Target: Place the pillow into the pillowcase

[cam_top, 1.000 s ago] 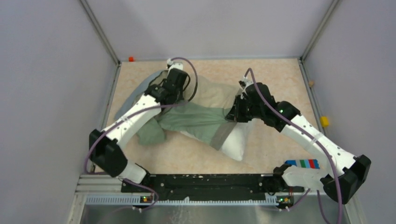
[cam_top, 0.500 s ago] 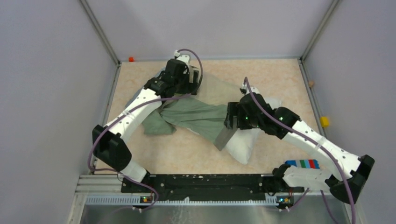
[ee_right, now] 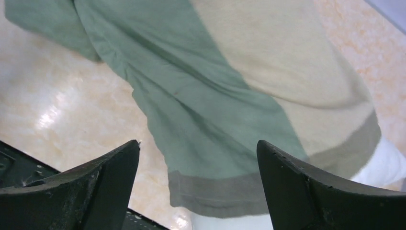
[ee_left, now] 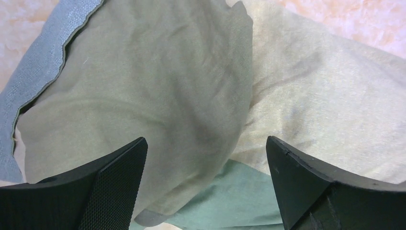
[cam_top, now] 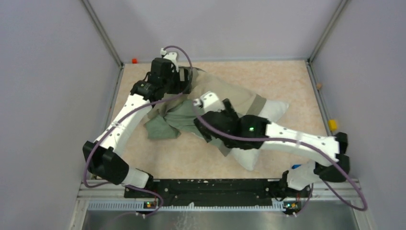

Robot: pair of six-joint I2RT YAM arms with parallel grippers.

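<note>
Pillowcase sheathes most of the pillow; a white end protrudes at centre right, not yet enclosed. Left gripper and right gripper are spread wide and hold nothing.

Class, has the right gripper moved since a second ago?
Yes: the right gripper has swung left across the pillowcase, away from the yellow block.

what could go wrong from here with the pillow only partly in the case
1. Both the left tool and right tool are open, holding nothing, so the pillowcase could slip back off the pillow, whose white end sticks out past the hem.
2. Loose cloth is bunched near the left arm; a grab there may pinch only slack instead of pulling the case on.
</note>
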